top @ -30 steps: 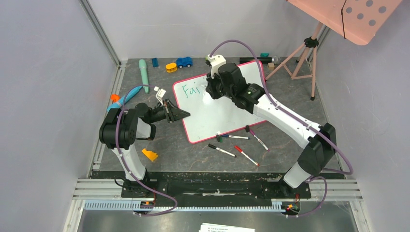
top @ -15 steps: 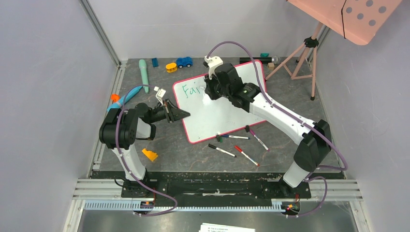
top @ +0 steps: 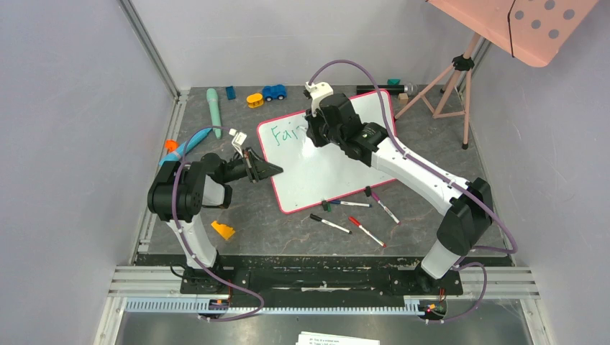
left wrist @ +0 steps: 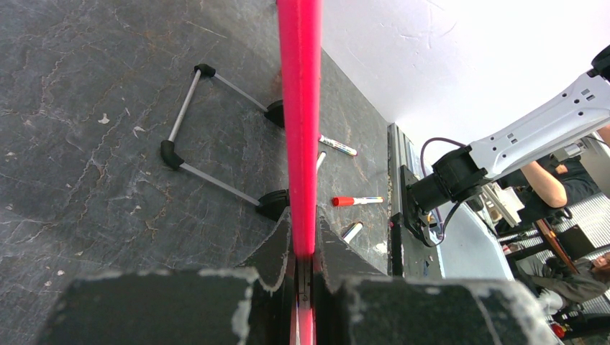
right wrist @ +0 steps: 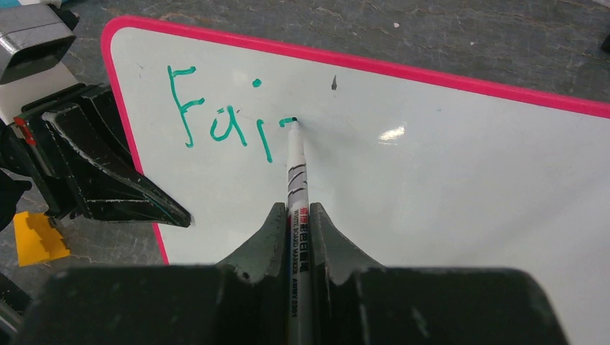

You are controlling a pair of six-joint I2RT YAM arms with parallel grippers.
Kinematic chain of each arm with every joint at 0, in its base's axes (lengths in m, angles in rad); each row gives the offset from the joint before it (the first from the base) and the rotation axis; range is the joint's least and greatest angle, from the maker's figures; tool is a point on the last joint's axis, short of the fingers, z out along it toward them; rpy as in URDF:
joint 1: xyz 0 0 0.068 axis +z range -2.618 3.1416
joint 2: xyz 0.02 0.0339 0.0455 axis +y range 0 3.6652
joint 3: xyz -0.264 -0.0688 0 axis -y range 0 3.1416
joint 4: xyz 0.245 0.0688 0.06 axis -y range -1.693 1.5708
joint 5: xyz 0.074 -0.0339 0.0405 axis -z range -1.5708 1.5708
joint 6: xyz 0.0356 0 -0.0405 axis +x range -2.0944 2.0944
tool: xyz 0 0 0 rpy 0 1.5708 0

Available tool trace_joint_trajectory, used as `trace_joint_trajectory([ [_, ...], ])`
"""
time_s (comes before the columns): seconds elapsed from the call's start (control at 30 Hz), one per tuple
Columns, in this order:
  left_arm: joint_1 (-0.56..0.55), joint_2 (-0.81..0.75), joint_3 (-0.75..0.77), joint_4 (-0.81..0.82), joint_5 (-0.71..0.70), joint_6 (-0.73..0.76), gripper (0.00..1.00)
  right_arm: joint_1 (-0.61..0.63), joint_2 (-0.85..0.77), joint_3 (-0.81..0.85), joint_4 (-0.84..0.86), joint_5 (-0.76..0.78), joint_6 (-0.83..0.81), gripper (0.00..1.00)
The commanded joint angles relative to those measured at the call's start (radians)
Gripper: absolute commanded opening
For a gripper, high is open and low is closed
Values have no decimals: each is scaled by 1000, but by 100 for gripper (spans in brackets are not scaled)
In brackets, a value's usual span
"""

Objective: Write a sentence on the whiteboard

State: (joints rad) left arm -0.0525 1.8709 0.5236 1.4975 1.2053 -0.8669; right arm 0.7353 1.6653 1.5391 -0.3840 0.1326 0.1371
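Note:
The whiteboard [top: 324, 162], white with a pink-red rim, lies tilted mid-table. Green writing [top: 285, 134] near its top left reads "Fai" plus a started stroke, clear in the right wrist view [right wrist: 216, 118]. My right gripper [top: 314, 135] is shut on a white marker [right wrist: 296, 187]; its green tip touches the board right of the letters. My left gripper [top: 270, 171] is shut on the board's left rim [left wrist: 300, 122], clamped between both fingers. It also shows in the right wrist view [right wrist: 108, 169].
Several loose markers [top: 352, 215] lie below the board's near edge. Toys stand at the back: blue car [top: 273, 92], yellow piece [top: 255, 100], teal tool [top: 214, 111]. An orange block [top: 222, 230] lies by the left arm. A pink dotted panel on a tripod [top: 460, 79] stands back right.
The right gripper has moved the marker rightward along the first line; the writing grew from "Fai" to "Fai" with a new stroke. The left arm has not moved.

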Motion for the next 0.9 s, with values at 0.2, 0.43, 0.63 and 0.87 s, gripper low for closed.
trace_joint_trajectory([
  [0.2,-21,-13,-8,60,106,58,2,-21,-34,44,-8,50,-6,0],
  [0.43,-22,-13,-9,60,106,58,2,-25,-45,42,-3,28,-5,0],
  [0.63,-22,-15,-9,60,106,58,2,-26,-45,60,19,-5,-9,0],
  [0.87,-22,-15,-9,60,106,58,2,-26,-19,102,22,-46,-10,0],
])
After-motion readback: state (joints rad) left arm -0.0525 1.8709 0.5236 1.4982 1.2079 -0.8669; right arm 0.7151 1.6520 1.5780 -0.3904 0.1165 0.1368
